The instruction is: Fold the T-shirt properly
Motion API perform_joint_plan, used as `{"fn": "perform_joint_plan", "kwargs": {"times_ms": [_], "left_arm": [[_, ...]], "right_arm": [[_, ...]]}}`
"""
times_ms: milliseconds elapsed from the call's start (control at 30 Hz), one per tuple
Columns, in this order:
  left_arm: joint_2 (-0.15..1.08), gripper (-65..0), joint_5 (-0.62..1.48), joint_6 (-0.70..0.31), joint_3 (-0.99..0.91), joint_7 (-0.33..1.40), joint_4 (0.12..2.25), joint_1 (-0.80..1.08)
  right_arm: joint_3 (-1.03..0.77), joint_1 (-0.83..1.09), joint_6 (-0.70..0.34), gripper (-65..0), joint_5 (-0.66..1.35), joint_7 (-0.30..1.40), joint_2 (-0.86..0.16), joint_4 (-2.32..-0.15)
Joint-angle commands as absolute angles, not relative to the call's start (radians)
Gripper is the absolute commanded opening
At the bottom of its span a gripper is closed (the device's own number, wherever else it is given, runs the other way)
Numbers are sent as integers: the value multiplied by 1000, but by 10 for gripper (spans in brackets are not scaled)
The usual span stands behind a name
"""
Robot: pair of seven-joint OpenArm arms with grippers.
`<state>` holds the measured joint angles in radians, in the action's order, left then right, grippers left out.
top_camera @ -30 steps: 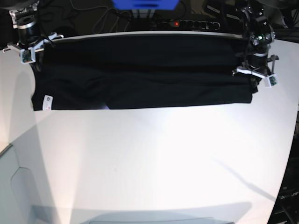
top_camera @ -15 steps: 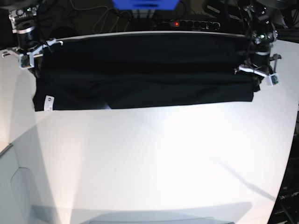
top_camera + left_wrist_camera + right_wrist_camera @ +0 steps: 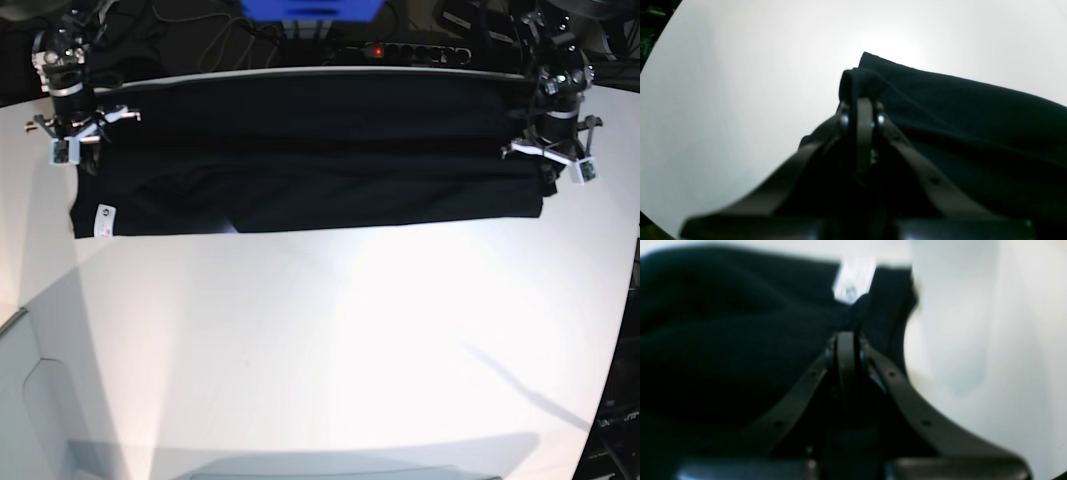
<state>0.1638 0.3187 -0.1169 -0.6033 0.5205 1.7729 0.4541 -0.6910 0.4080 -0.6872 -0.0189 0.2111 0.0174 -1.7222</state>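
- Base view: the right gripper (image 3: 76, 152) has lowered, clamped on the T-shirt (image 3: 300, 150)'s corner.
- Left gripper (image 3: 548, 168) pinches the opposite corner, barely moved.
- T-shirt lies stretched along the table (image 3: 330, 350)'s far edge; the fold looks under way.

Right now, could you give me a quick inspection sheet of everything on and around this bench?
Surface: glossy white table, strong glare in the middle.
Job's things: large black cloth T-shirt stretched as a long band across the far side, small white label at one near corner.
Clutter: nothing seen.
Grippers: left end effector shut on a pinch of the T-shirt's end; right end effector shut on the opposite end, near the label.
Cables: dark cables behind the far edge.
Surroundings: black power strip with a red light, blue object beyond it.
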Motion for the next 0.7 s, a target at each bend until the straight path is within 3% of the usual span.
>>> {"fn": "perform_joint_plan", "kwargs": {"times_ms": [0,200,367,667], "left_arm": [[174,-650,320,-113,-610,498,1788,455],[174,-650,323,-113,-608,498,1781,469],[170,-650,326,-113,-604,498,1774,476],[151,-649,326,-113,-604,498,1773,489]], "right_arm": [[-696,400,-698,-650,-4,179,1,-1721],[-700,360,-698,-521,-56,179,-13,-1658],[-762,361,-698,-416,-47,179,-1,-1727],[-727,386,-698,-402,-12,179,56,-1833]]}}
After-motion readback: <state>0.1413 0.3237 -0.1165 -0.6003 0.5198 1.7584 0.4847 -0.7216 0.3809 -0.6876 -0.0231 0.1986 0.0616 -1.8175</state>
